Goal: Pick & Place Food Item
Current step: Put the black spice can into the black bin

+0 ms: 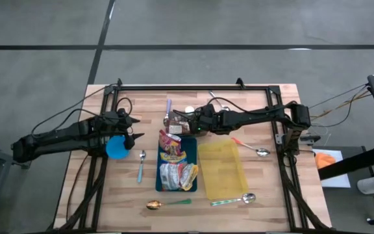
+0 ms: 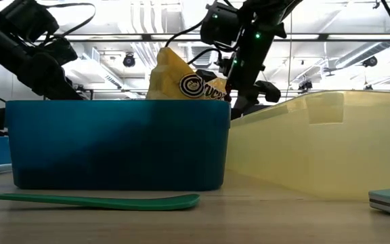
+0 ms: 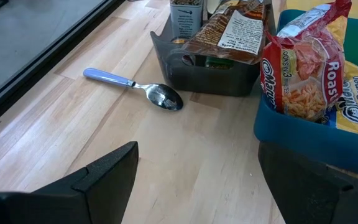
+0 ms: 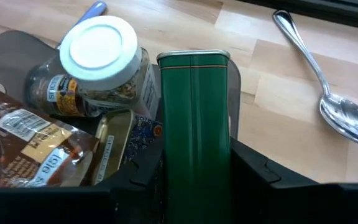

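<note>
A pale wood-plank worktop [image 1: 265, 201] framed by black rails stands on a grey concrete floor [image 1: 44, 39]; the low view looks into a bright hall with ceiling ducts and strip lights. At upper centre of the overhead frame, the right gripper [image 4: 194, 171] reaches into a dark tray [image 3: 213, 78] of food items, its fingers closed on a tall green tin [image 4: 196, 124]. The tin is tipped over, long axis nearer level than vertical, at the tray's edge beside a white-lidded jar [image 4: 98, 68]. At centre left, the left gripper [image 3: 197, 180] hovers over bare worktop near a blue cup [image 1: 116, 147], fingers spread wide and empty. A blue bin [image 2: 114, 142] of noodle packets [image 3: 309, 68] and a yellow bin [image 1: 221, 170] sit side by side at centre.
</note>
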